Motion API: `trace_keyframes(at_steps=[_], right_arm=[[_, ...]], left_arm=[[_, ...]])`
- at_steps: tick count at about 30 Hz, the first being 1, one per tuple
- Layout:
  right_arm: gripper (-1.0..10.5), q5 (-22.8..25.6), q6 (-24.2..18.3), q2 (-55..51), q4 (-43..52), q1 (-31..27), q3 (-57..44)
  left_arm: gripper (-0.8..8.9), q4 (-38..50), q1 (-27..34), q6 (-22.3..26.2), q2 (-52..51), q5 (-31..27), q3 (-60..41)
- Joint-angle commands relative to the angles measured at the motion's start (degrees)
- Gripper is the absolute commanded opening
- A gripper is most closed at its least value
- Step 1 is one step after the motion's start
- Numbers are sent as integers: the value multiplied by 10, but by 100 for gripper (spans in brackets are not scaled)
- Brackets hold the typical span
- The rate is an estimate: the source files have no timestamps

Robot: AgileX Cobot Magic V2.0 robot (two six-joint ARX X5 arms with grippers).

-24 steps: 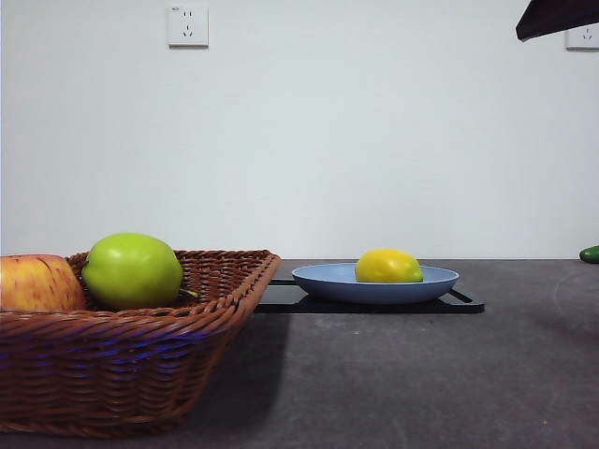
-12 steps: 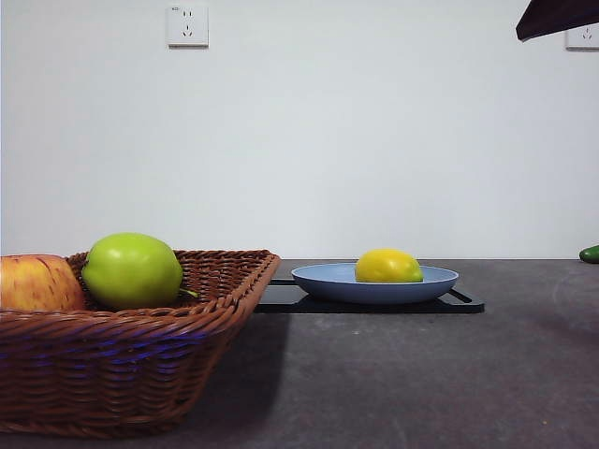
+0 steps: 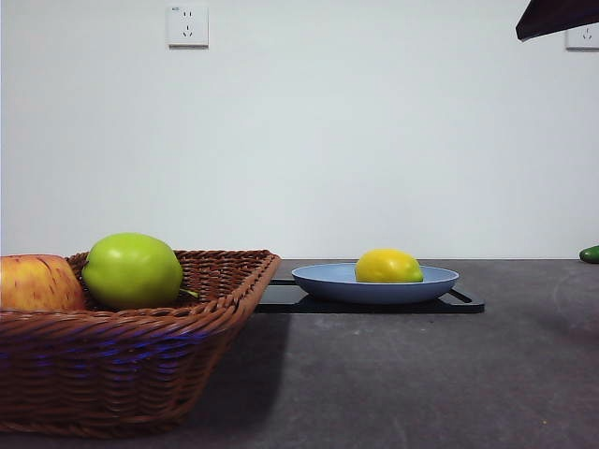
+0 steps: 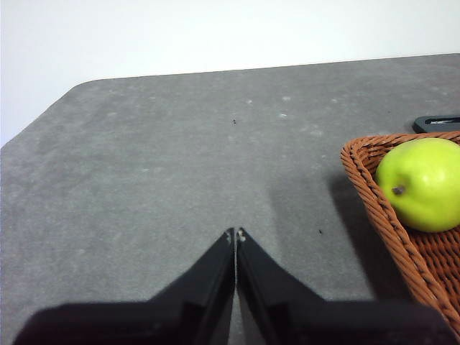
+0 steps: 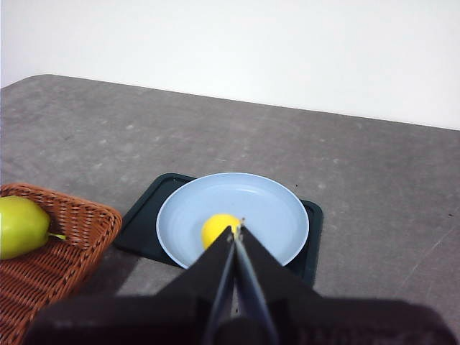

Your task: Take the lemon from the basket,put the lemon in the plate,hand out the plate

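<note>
The yellow lemon point(image 3: 388, 267) lies in the light blue plate point(image 3: 323, 278), which stands on a flat black tray point(image 3: 463, 303). In the right wrist view the lemon point(image 5: 213, 229) sits in the plate point(image 5: 266, 208). My right gripper point(image 5: 236, 231) is shut and empty, high above the plate; it shows only as a dark tip point(image 3: 554, 16) at the front view's top right corner. The brown wicker basket point(image 3: 140, 360) stands at the front left. My left gripper point(image 4: 235, 235) is shut and empty over bare table beside the basket point(image 4: 374, 194).
A green apple point(image 3: 132, 271) and a red-yellow apple point(image 3: 36, 283) lie in the basket. The green apple also shows in the left wrist view point(image 4: 420, 183). A small green thing point(image 3: 590, 253) lies at the far right edge of the table.
</note>
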Motion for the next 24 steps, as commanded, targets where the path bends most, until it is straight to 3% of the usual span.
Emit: trace_keyframes(at_steps=[1,5,8,11,14,16,21,24], right_arm=[[3,2,-3,2,7,4,7],[3,2,-6,2,7,4,7],[3,2,-37,-1,6,4,7],[3,2,-42,-24,-1,4,7],[3,3,-70,-69,-6,-24,4],[3,-30,-71,-101,-6,-60,-7],[3,-196,-71,-175,-6,-188,-71],[3,-247,-64,-214,-5,-254,-118]], left_arm=[[8,-6,2,6,-2,-1,-2],[8,-6,2,6,-2,-1,-2],[8,-6,2,6,-2,-1,-2],[8,-6,2,6,-2,-1,-2],[8,-6,2,6,-2,-1,-2],[8,-6,2,6,-2,-1,-2],[8,-6,2,6,-2,0,-2],[8,-6,2,6,-2,-1,-2]])
